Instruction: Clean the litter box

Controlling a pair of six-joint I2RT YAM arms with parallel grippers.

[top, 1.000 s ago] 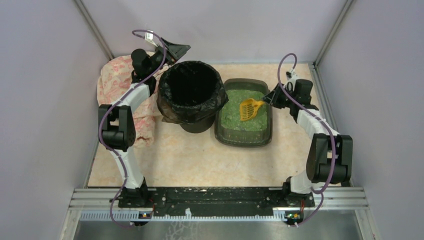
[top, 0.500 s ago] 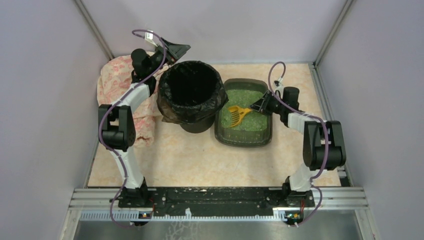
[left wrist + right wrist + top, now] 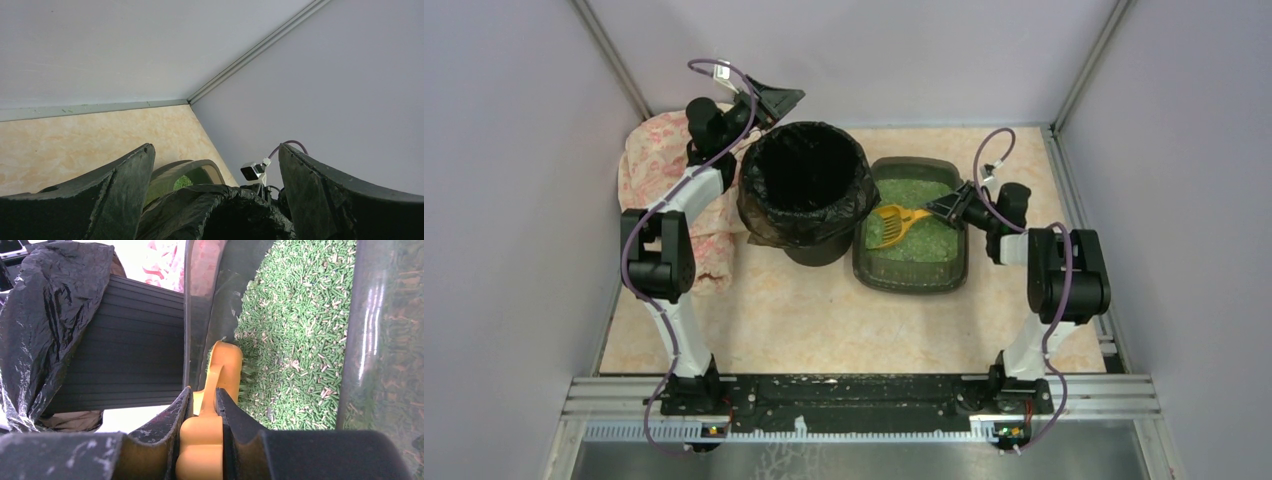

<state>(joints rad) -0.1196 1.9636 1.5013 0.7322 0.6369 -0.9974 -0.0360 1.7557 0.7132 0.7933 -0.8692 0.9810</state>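
Note:
The litter box [image 3: 961, 263], a shallow dark tray of green granules [image 3: 924, 235], lies right of the black-bagged bin [image 3: 804, 190]. My right gripper [image 3: 946, 208] is shut on the handle of the yellow scoop [image 3: 888, 226], whose head dips into the granules at the tray's left side, next to the bin. In the right wrist view the scoop [image 3: 220, 372] runs edge-on from between the fingers down to the granules [image 3: 295, 335]. My left gripper [image 3: 774, 102] stands open and empty behind the bin's far-left rim; its wrist view looks over the bin bag [image 3: 210, 212] to the tray's far corner [image 3: 187, 167].
A pink patterned cloth [image 3: 649, 165] lies bunched at the back left, under the left arm. Grey walls close in the back and both sides. The bin's ribbed black side [image 3: 125, 345] stands close against the tray's left wall [image 3: 189, 315].
The right arm has folded down and swung left, carrying the scoop from the tray's middle to its left side, head now lowered into the granules. The left arm has not moved.

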